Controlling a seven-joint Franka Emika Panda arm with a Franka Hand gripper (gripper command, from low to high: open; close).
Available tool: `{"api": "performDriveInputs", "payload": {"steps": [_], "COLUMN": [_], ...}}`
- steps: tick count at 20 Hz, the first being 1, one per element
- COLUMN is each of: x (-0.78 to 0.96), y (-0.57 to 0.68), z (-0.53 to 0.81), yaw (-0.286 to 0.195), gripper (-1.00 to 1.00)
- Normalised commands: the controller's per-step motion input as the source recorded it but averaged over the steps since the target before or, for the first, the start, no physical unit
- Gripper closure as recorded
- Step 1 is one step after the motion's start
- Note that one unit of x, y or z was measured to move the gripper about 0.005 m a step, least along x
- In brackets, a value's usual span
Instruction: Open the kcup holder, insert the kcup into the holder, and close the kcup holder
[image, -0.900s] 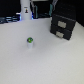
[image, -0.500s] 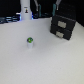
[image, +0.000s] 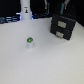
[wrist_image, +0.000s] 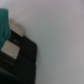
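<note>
The kcup (image: 29, 41), a small white pod with a green top, stands alone on the white table in the exterior view's left half. The black kcup holder (image: 63, 26) sits at the back right with both stacked drawer fronts flush and their light handles showing. My gripper (image: 62, 9) is a dark blur just above and behind the holder, and its fingers cannot be made out. The wrist view shows the holder (wrist_image: 22, 62) close up with a light handle (wrist_image: 11, 48), and a teal fingertip at the left edge. The kcup is out of the wrist view.
A taller white post with a blue light (image: 25, 10) stands at the back left, behind the kcup. Dark equipment lines the table's far edge. My teal fingertip is beside the holder in the wrist view.
</note>
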Motion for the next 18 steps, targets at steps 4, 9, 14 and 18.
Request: {"api": "performDriveInputs", "payload": {"steps": [4,9,14,18], "x": [-0.23,-0.24,-0.20,-0.15], "y": [0.70,0.62,0.52,0.48], "z": [-0.09,-0.18,-0.24,-0.28], "yaw": [-0.191,-0.196,-0.198,-0.189], "gripper": [-1.00,-1.00,-1.00,-1.00]}}
